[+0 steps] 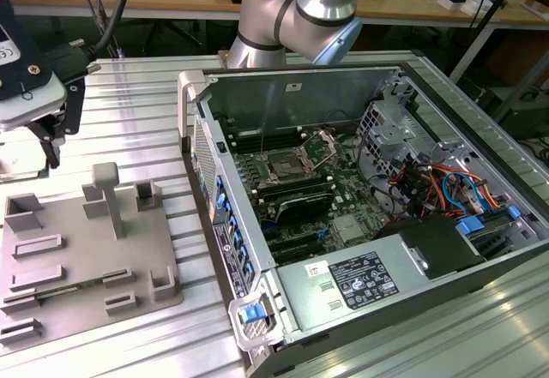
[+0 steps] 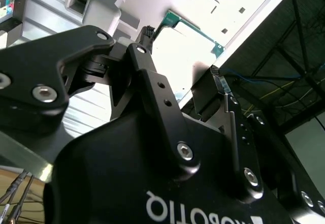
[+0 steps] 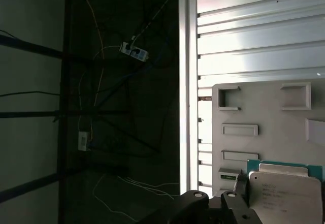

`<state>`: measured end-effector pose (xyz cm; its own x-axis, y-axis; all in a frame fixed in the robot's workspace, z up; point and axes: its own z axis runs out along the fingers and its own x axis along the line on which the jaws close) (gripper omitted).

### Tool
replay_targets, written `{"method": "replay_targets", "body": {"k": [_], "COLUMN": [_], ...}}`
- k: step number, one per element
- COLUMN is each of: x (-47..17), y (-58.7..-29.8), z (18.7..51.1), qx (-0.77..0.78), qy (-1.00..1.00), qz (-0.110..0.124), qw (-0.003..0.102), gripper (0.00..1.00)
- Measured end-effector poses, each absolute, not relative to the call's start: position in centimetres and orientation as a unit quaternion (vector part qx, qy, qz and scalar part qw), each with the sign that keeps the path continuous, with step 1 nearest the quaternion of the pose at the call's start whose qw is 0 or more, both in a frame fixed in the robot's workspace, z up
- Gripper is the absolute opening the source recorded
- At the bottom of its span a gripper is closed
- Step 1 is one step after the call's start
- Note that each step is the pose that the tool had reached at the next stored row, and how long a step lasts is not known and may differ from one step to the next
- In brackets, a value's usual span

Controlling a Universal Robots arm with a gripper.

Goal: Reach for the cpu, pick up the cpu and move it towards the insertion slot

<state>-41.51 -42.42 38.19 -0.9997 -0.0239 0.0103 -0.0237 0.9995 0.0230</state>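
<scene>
Ribbed metal surface (image 1: 129,87) carries a grey plastic tray (image 1: 86,262) and, toward the exterior view's right, an open computer case (image 1: 343,279). By the tray's far end hangs the black pincer (image 1: 51,142). In the first wrist view the cpu (image 3: 287,196) shows just beside it, over the tray. The pincer is clamped on the chip. The insertion slot (image 1: 283,168) sits well apart, inside the case.
</scene>
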Motion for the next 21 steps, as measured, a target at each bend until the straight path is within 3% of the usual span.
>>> {"method": "replay_targets", "body": {"k": [21], "x": [-40.0], "y": [-42.4], "z": [38.2], "qx": [0.012], "qy": [-1.0], "qz": [-0.012], "qw": [0.005], "gripper": [0.55]}}
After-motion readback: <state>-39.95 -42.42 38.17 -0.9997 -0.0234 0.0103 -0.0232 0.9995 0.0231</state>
